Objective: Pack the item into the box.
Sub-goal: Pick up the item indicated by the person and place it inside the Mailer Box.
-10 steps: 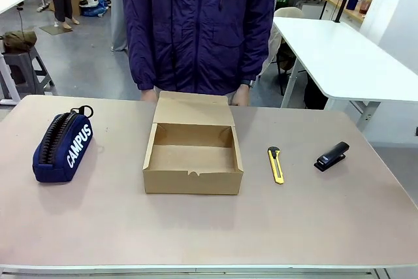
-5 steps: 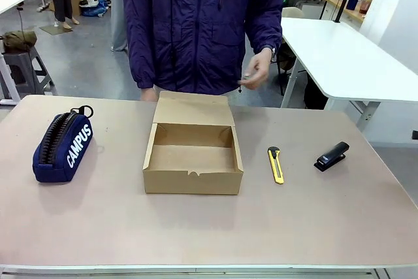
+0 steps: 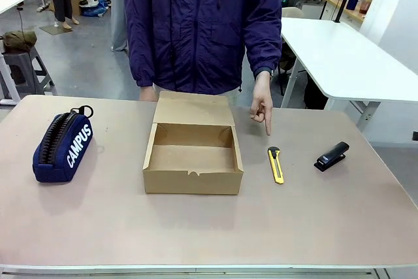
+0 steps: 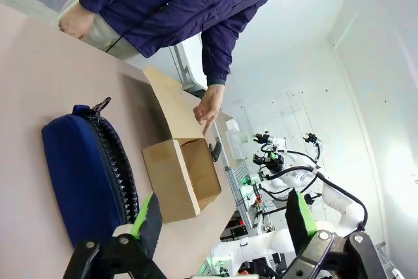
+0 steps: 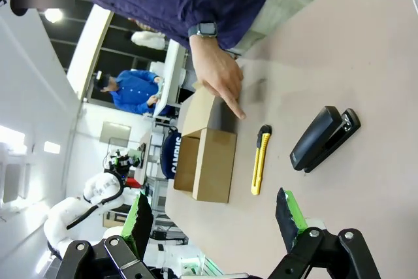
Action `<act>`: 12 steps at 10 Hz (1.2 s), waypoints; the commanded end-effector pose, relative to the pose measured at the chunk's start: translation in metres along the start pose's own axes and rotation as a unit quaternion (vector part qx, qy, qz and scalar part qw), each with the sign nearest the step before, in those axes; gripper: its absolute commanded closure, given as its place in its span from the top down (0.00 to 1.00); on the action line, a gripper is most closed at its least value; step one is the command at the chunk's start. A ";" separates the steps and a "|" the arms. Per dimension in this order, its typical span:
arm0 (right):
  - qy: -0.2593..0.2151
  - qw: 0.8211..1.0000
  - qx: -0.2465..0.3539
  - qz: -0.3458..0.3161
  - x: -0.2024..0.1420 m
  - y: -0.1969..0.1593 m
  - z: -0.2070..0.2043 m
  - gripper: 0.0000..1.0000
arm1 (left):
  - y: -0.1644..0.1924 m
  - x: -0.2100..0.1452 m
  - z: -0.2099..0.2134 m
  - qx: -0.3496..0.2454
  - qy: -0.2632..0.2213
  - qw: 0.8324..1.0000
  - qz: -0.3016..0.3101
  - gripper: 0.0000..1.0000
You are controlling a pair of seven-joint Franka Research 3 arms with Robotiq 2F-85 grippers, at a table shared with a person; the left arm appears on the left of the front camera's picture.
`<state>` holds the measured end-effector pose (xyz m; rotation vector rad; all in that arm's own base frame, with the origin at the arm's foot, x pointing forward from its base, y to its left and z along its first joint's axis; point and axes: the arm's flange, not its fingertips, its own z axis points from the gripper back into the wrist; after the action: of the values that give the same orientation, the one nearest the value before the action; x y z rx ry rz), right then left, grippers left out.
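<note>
Counter [image 3: 196, 233]: broad, pale, carrying every entry below. Person: stands at the far side in a purple jacket, one hand [image 3: 262, 108] pointing an index finger down at the knife's black end, seemingly just short of touching. Box [image 3: 192, 184]: shallow brown cardboard at mid-counter, flap lid open and leaning toward the person, floor bare. Pencil case [image 3: 63, 146]: navy, marked "CAMPUS", well left of the box. Left tool [image 4: 222, 215], right tool [image 5: 214, 217]: each spread wide, nothing held, clear of the goods. Stapler [image 3: 332, 155]: small, black, near the right edge. Utility knife [image 3: 276, 164]: slim, yellow, lying flat between box and stapler, apart from both, black tip away from the robot. Judged light, stiff, smooth-sided and low-lying, so liable to skid; best pinched across its narrow width at mid-body, avoiding the slider.
</note>
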<state>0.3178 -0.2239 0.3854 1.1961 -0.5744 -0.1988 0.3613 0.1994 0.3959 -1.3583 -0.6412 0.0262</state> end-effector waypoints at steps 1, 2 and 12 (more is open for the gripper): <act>-0.003 1.000 0.007 0.000 0.001 0.001 -0.001 1.00 | -0.002 0.000 0.000 -0.008 -0.002 1.000 -0.003 1.00; -0.003 1.000 0.007 0.000 0.001 0.001 -0.001 1.00 | -0.002 0.000 0.000 -0.008 -0.002 1.000 -0.003 1.00; 0.126 0.963 -0.224 0.083 -0.037 0.125 -0.134 1.00 | -0.002 0.000 0.000 -0.008 -0.002 1.000 -0.003 1.00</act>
<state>0.3423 -0.0846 0.4625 0.7697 -0.4659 -0.0415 0.3621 0.1992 0.3953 -1.3587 -0.6381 0.0259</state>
